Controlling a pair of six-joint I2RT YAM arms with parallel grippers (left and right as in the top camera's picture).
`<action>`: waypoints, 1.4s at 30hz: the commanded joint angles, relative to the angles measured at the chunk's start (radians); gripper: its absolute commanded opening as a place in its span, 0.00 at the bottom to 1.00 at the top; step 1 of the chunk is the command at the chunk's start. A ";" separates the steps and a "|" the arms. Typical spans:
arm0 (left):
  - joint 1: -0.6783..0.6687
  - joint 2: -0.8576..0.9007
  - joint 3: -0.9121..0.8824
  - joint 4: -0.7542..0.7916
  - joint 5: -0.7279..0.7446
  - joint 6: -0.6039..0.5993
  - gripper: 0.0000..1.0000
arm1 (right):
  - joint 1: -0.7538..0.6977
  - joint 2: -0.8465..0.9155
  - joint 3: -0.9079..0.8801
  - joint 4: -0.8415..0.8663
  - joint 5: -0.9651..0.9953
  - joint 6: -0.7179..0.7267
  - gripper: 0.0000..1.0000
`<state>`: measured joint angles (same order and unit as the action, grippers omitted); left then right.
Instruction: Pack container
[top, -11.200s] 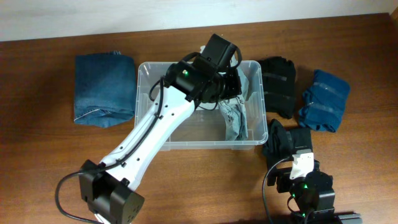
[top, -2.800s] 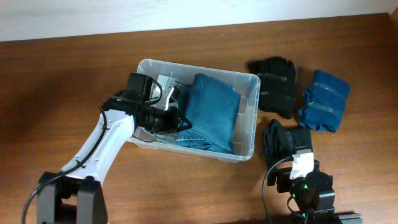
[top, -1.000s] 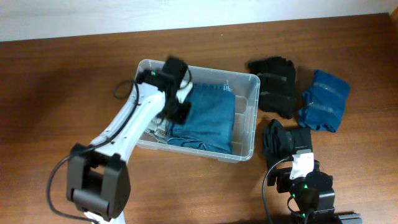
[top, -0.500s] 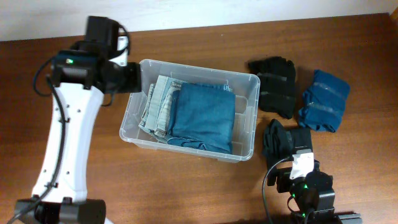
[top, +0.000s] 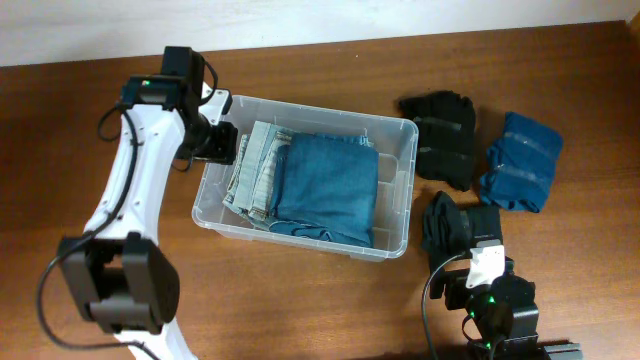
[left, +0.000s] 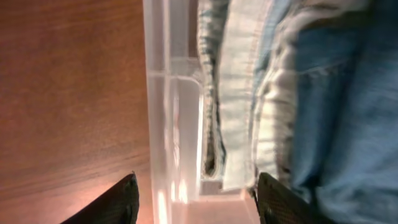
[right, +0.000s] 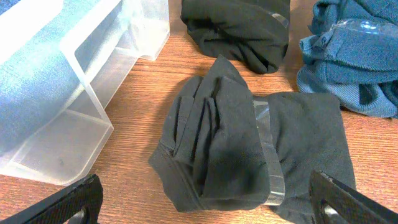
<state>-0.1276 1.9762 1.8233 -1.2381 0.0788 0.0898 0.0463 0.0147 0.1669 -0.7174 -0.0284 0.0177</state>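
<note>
Around the left gripper (top: 222, 143) we see the container (top: 398, 185) just ahead and beneath it, sitting on the wooden table (top: 300, 300). Inside lie folded blue jeans (top: 330, 190) on the side away from the gripper, and a paler denim piece (top: 255, 165) nearest its fingers, pressed against the clear wall. In the left wrist view that wall (left: 165, 124) runs straight up between the two fingertips, with bare table on one side and the pale denim (left: 239, 93) and the jeans (left: 348, 112) on the other. The left gripper (left: 199, 205) is partly open and closing, and grips nothing; whether a finger touches the rim we cannot tell.

The right gripper (right: 214, 205) sits low near the table edge, well apart from the left one. Directly ahead of it lies a black garment bundle (right: 224, 143) with a clear band round it, lying in front of the gap between the fingers. Beyond that is a second black bundle (right: 239, 28), and ahead to its right a blue garment (right: 354, 62). The corner of the container (right: 93, 106) stands ahead to its left, near the first bundle but apart from it. The fingers are fully spread — nothing is held, and we see no contact with the cloth.
</note>
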 joint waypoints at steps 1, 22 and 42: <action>0.025 0.077 -0.003 0.014 -0.023 -0.014 0.57 | -0.008 -0.009 -0.005 0.000 -0.005 -0.003 0.99; 0.071 0.144 -0.003 -0.055 -0.080 -0.313 0.01 | -0.008 -0.009 -0.005 0.000 -0.005 -0.003 0.98; 0.078 0.077 0.194 -0.217 -0.067 -0.182 0.51 | -0.008 -0.009 -0.005 0.000 -0.005 -0.003 0.98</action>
<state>-0.0612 2.1052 1.8969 -1.4094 0.0620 -0.0982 0.0463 0.0147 0.1669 -0.7174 -0.0284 0.0185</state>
